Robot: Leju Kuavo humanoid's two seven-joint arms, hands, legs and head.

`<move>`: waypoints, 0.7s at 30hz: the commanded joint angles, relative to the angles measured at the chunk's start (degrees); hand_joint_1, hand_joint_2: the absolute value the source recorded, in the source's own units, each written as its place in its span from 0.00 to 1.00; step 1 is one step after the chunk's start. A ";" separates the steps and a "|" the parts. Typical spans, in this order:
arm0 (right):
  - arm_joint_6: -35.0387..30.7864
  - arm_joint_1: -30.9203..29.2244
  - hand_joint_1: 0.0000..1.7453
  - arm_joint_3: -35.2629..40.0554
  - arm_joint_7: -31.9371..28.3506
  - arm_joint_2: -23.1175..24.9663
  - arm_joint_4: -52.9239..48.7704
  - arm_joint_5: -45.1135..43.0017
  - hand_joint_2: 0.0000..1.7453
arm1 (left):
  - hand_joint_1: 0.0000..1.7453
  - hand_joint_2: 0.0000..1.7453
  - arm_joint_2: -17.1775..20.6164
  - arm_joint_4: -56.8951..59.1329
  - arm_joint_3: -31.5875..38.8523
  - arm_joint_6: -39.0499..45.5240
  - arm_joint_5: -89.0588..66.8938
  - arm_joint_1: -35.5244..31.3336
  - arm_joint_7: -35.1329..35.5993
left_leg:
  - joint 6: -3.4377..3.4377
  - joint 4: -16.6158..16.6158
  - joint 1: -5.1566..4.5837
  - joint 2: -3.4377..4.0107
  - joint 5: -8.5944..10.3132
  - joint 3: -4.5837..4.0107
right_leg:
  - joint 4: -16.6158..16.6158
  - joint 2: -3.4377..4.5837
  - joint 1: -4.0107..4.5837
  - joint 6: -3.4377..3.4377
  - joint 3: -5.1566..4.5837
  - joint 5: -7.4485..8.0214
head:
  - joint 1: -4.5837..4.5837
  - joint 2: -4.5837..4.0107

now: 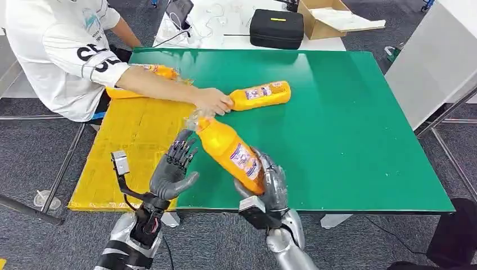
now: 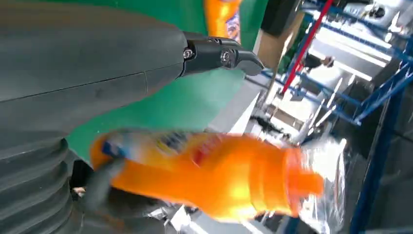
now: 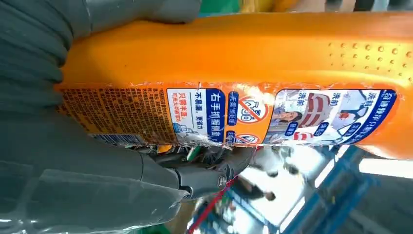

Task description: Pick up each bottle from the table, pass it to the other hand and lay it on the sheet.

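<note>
My right hand (image 1: 269,183) grips the lower body of an orange bottle (image 1: 229,151), held tilted above the near edge of the green table (image 1: 360,129) with its cap toward the upper left. The right wrist view has the labelled bottle (image 3: 253,73) close up in that hand (image 3: 73,161). My left hand (image 1: 174,166) is open just left of the bottle, fingers spread, not touching it. From the left wrist the bottle (image 2: 214,175) lies beyond my open left hand (image 2: 97,73). A second orange bottle (image 1: 260,95) lies on the table under a person's hand (image 1: 212,102). A third bottle (image 1: 152,72) lies on the yellow sheet (image 1: 132,152).
A person in a white shirt (image 1: 62,50) leans in from the far left, arm stretched across the sheet. Behind the green table a white table holds a black case (image 1: 276,28) and a cardboard box (image 1: 329,19). A white panel (image 1: 433,56) stands at the right.
</note>
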 commanded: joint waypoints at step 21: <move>0.46 -7.27 1.00 12.41 3.72 3.42 21.59 2.18 1.00 | 0.93 1.00 1.78 4.88 -3.19 -2.14 3.60 -2.94 0.11 | 0.07 -0.06 -0.03 0.13 -0.09 0.29 | -0.07 0.00 0.01 -0.07 0.25 -0.07 | 0.00 0.00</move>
